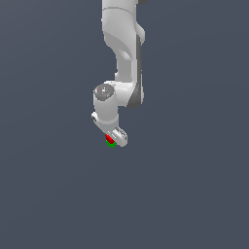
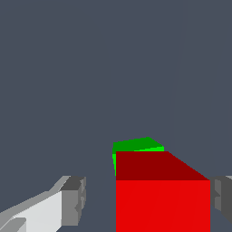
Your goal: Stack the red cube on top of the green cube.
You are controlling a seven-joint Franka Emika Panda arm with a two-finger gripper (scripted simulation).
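The red cube point(image 2: 162, 199) sits between the fingers of the gripper point(image 2: 147, 199), directly over the green cube point(image 2: 136, 145), of which only a sliver shows beyond its far edge; the fingers are spread, one point(image 2: 72, 199) clearly apart from the red face, the other point(image 2: 222, 199) just beside it. The exterior view shows red point(image 1: 109, 139) above green point(image 1: 111, 144) under the gripper point(image 1: 115, 138), though too small to judge contact; the wrist view shows the finger gap instead, suggesting release.

I see a plain dark grey-blue floor point(image 1: 48, 194) filling the frame. Just below frame centre, the green cube point(image 1: 111, 144) sits on it, red cube point(image 1: 109, 139) on top.
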